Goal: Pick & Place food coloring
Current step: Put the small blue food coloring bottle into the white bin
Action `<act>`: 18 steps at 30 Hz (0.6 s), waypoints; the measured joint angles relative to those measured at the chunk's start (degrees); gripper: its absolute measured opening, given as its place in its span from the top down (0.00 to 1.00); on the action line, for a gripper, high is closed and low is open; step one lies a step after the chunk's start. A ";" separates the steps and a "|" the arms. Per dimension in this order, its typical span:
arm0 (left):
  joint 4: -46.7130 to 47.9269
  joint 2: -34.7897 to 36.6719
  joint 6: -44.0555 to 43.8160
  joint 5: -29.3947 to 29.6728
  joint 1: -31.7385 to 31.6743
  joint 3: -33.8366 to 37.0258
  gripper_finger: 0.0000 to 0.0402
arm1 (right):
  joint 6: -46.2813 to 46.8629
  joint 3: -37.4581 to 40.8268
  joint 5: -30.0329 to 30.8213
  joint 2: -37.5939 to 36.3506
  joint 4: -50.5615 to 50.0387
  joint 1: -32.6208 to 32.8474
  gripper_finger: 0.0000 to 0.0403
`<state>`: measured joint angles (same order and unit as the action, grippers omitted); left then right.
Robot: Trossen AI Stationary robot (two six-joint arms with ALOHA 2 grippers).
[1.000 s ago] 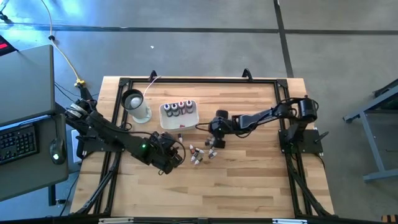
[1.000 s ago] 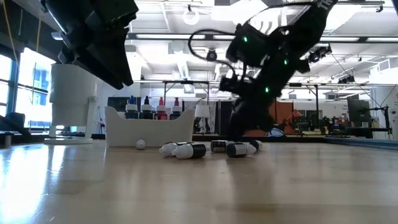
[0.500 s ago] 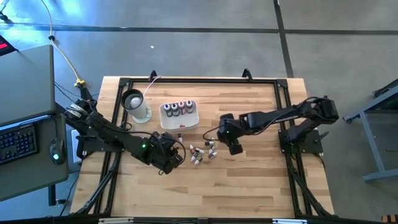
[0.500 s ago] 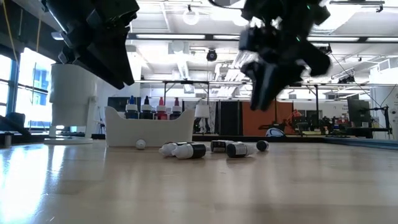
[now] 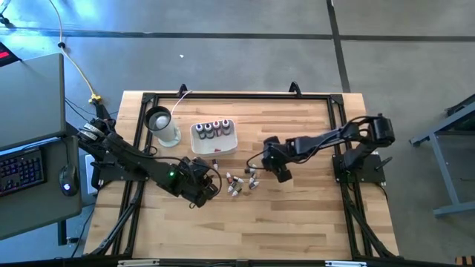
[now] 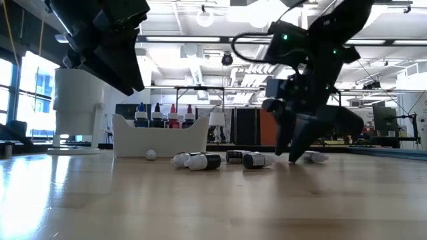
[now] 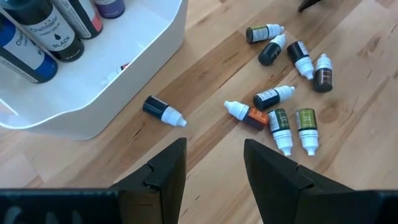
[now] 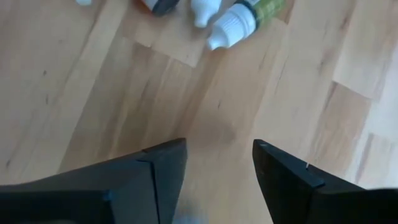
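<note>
Several food coloring bottles point(image 5: 241, 181) lie on their sides in a loose cluster on the wooden table, seen close in the left wrist view point(image 7: 283, 99). One more bottle point(image 7: 163, 111) lies beside the white tray point(image 5: 215, 147), and several bottles stand upright in the tray. My left gripper point(image 5: 210, 185) hovers open to the left of the cluster. My right gripper point(image 5: 282, 176) is open just right of the cluster, its tips low over the table point(image 6: 293, 157). Bottle caps point(image 8: 239, 18) show ahead of its fingers.
A white cup point(image 5: 165, 127) with a dark round top stands left of the tray. A small pale thing point(image 6: 313, 158), perhaps a bottle, lies on the table just beyond my right gripper. Bare wood spreads across the near half and the right of the table.
My right gripper has left the cluster of bottles and gone toward the table's right edge. It rose clear of the table, then came down again, and its tips are now close to the wood. The bottles in the cluster lie as before.
</note>
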<state>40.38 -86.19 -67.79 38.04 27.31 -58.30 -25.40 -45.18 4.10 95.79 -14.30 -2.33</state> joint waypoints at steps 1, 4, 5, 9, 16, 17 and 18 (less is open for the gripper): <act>0.01 0.00 0.00 0.00 0.00 0.00 0.61 | -0.37 0.90 -0.25 0.29 1.69 -0.42 0.56; 0.03 0.00 0.00 -0.05 0.02 0.00 0.61 | -0.03 2.94 -2.42 0.26 5.64 -1.76 0.58; 0.02 0.00 -0.01 -0.07 0.02 0.00 0.61 | 0.88 3.18 -3.12 0.11 5.79 -2.10 0.59; 0.02 0.00 0.00 -0.09 0.02 0.00 0.61 | 10.17 3.49 -1.64 -1.12 5.03 -2.20 0.64; 0.00 0.00 0.23 -0.65 0.02 0.00 0.61 | 12.26 -2.90 6.39 -9.17 -5.15 0.48 0.66; 0.00 0.00 0.04 -1.40 0.02 0.00 0.61 | 13.73 -4.10 6.41 -10.33 -8.79 0.93 0.65; 0.04 0.00 0.02 -2.05 0.02 0.00 0.61 | 15.20 -5.11 5.91 -11.28 -12.40 1.35 0.64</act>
<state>40.42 -86.19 -67.77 35.99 27.33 -58.30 -10.20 -50.29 10.01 84.50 -26.71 -0.98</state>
